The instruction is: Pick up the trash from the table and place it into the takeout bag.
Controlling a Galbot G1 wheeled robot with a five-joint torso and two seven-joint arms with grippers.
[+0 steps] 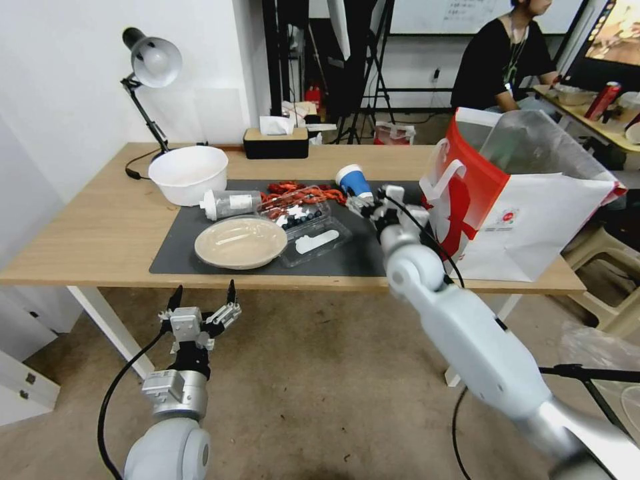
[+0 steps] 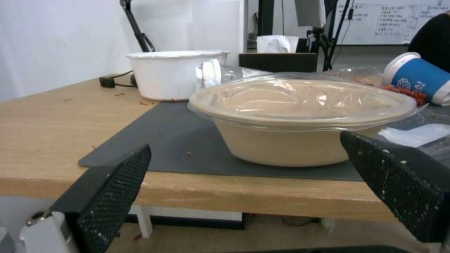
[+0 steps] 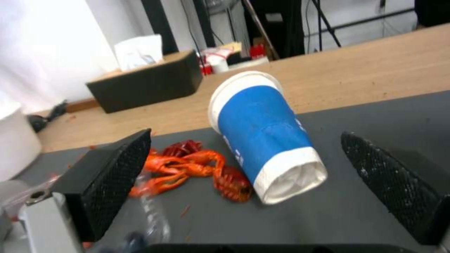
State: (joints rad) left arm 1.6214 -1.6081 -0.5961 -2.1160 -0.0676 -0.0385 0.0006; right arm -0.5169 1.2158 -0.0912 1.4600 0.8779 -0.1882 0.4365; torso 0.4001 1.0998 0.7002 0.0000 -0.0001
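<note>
A blue paper cup (image 1: 353, 180) (image 3: 265, 137) lies on its side on the dark mat (image 1: 180, 253), and my right gripper (image 1: 365, 201) (image 3: 246, 137) stands open just in front of it with a finger on each side. Red scraps (image 1: 300, 193) (image 3: 187, 168) lie beside the cup. The beige bowl with a clear lid, a clear clamshell (image 1: 310, 227) and a clear bottle (image 1: 230, 203) rest on the mat. The red-and-white takeout bag (image 1: 527, 220) stands open at the table's right end. My left gripper (image 1: 205, 288) (image 2: 246, 142) is held open just in front of the table's front edge (image 1: 87, 267), facing the beige bowl.
A white bowl (image 1: 189, 173) (image 2: 173, 73) sits at the mat's back left corner, with a silver desk lamp (image 1: 152, 63) behind it. A black tissue box (image 1: 275, 143) (image 3: 145, 82) stands at the table's far edge. A person sits at another desk beyond the bag.
</note>
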